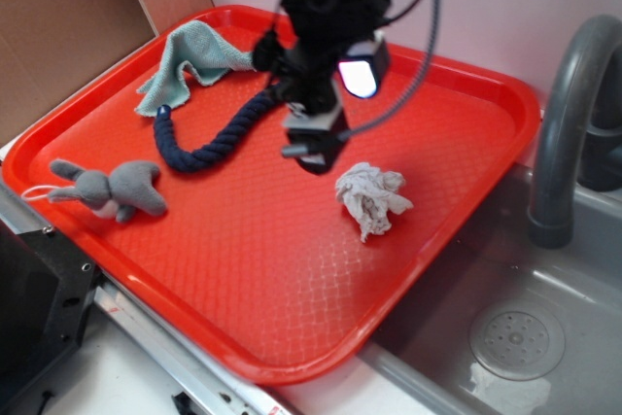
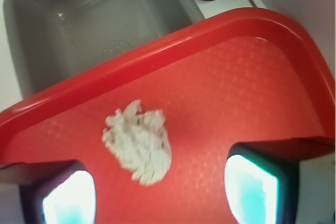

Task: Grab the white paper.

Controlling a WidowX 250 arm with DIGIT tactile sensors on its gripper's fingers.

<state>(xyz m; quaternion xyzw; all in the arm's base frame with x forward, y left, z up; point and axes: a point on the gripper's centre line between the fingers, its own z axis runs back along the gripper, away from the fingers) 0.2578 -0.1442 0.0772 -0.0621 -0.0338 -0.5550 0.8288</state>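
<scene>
From the exterior view, one red tray (image 1: pixel 243 279) sits beside a grey sink (image 1: pixel 544 337) with a grey tap (image 1: pixel 564 123). On the tray lie four loose things: one white paper (image 1: pixel 371 197), one grey plush toy (image 1: pixel 109 189), one dark blue rope (image 1: pixel 219 133) and one pale green cloth (image 1: pixel 194 60). The paper is right of the tray's middle, toward the sink side, apart from the rest. It is a wrinkled wad with its long axis running from upper left to lower right, a small tail pointing toward the near rim. The gripper (image 1: pixel 316 148) hangs above the tray just left of the paper and behind it, holding nothing.

In the wrist view, the paper (image 2: pixel 139 142) lies on the tray (image 2: pixel 252 77) between the two fingers (image 2: pixel 68 198), nearer the left one and touching neither. The jaws stand wide apart. Its long axis slants from upper left to lower right. The sink (image 2: pixel 79 30) shows beyond the rim.
</scene>
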